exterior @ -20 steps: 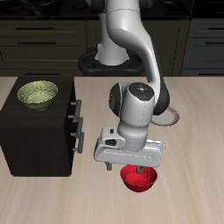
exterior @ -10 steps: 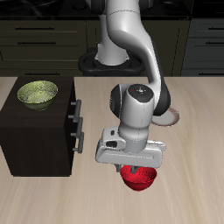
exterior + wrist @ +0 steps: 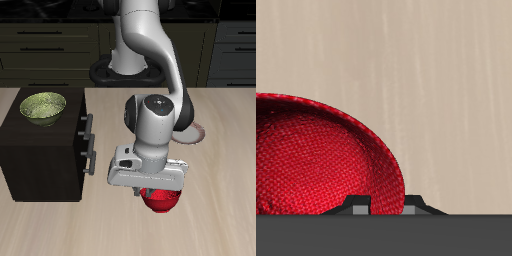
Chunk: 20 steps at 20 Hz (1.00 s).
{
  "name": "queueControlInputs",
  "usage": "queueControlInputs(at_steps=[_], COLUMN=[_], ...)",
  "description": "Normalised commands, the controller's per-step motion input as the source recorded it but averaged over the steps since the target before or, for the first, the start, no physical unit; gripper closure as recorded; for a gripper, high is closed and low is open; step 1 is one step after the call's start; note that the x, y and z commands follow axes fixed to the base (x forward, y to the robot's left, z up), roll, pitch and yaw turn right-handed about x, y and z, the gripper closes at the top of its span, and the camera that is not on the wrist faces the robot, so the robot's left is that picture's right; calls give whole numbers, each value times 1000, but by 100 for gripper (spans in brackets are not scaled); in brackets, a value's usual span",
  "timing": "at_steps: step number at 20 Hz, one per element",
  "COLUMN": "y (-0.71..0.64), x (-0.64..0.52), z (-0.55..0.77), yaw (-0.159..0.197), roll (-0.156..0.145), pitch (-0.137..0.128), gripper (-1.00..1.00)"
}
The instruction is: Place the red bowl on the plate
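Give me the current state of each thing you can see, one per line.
Glossy red bowl: upright near the table's front edge, under the gripper, not on the plate.
Gripper: down at the red bowl's rim; open or shut cannot be told.
Pinkish-rimmed plate: behind the arm, mostly hidden, no bowl visible on it.
Yellow-green bowl: upright on the dark cabinet.
Cabinet: drawers closed.

Red bowl [image 3: 316,160] woven-looking inside, glossy outside; table [image 3: 225,150] pale matt wood; cabinet [image 3: 40,150] dark matt.

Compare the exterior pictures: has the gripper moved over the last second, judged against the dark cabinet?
Hardly. Against the dark cabinet, the gripper has stayed at about the same height over the red bowl, which has stayed near the table's front edge.
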Motion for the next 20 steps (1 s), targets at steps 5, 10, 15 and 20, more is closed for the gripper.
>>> queueControlInputs(at_steps=[5, 10, 15, 20], y=[5, -11, 64, 22], x=[-90, -96, -177, -177], z=[143, 212, 367, 443], yaw=[1, 8, 16, 10], roll=[5, 18, 30, 25], pitch=[-20, -31, -50, -56], gripper=[100, 100, 100, 100])
